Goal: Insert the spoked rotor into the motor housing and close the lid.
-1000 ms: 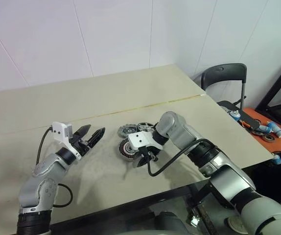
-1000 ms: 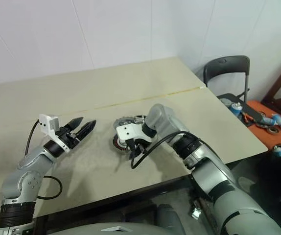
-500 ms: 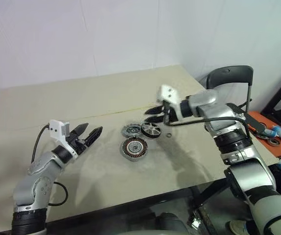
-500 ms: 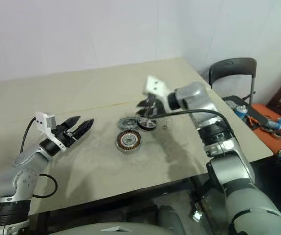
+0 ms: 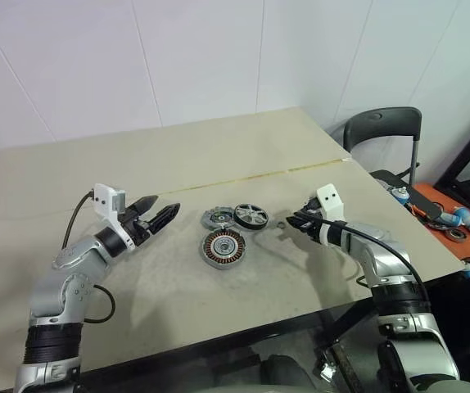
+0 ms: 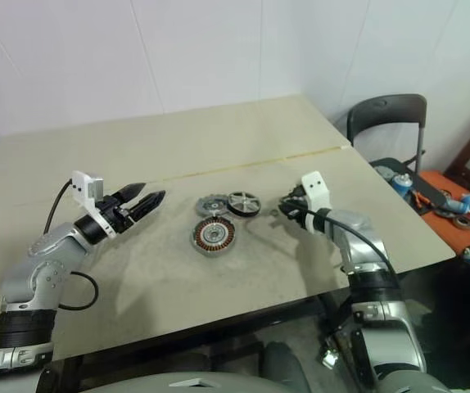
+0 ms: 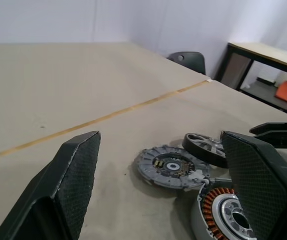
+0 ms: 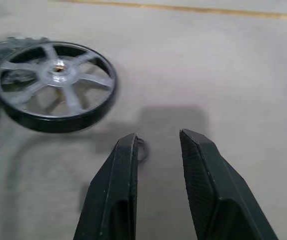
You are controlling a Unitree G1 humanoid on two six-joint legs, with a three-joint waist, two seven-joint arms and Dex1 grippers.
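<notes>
My right end effector (image 5: pixel 291 221) sits low over the bench (image 5: pixel 219 155), its two fingers (image 8: pixel 116 185) parted by a narrow gap and gripping nothing; a small metal ring (image 8: pixel 141 149) lies on the bench right at the tip of one finger. My left end effector (image 5: pixel 166 214) hangs above the bench with its fingers (image 7: pixel 76 175) spread wide and empty, pointing toward the three parts. The spoked rotor (image 5: pixel 251 216) lies flat on the bench between the two end effectors, nearer the right one. The lid (image 5: pixel 218 217) lies just beside it, on the side of my left arm, and looks to touch it. The motor housing (image 5: pixel 223 246) rests on the bench on my side of those two, copper windings facing up, its cavity open.
</notes>
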